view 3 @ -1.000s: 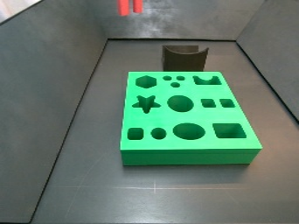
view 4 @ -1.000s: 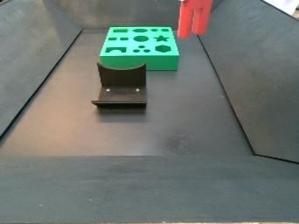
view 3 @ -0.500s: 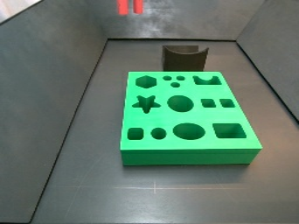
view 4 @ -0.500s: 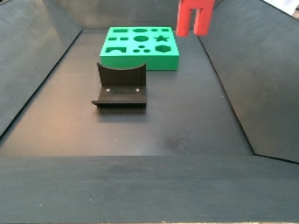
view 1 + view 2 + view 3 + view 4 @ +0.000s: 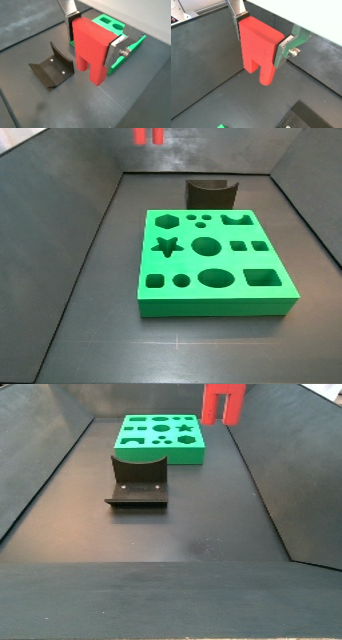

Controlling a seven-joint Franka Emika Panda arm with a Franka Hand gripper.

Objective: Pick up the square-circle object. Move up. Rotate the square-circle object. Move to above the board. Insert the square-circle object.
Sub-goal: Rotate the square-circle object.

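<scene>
Red square-circle object [image 5: 92, 47] clamped between tool [image 5: 95, 36] fingers — legs down.

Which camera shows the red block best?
A wrist view: the square-circle object fills the picture, gripped between the hand's silver fingers, legs and slot clear. Both side views show only its lower part at the top edge, high in the air.

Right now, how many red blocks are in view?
1. The red block is clamped in the pincer, high in the air near the board. None seems hidden elsewhere.
</scene>
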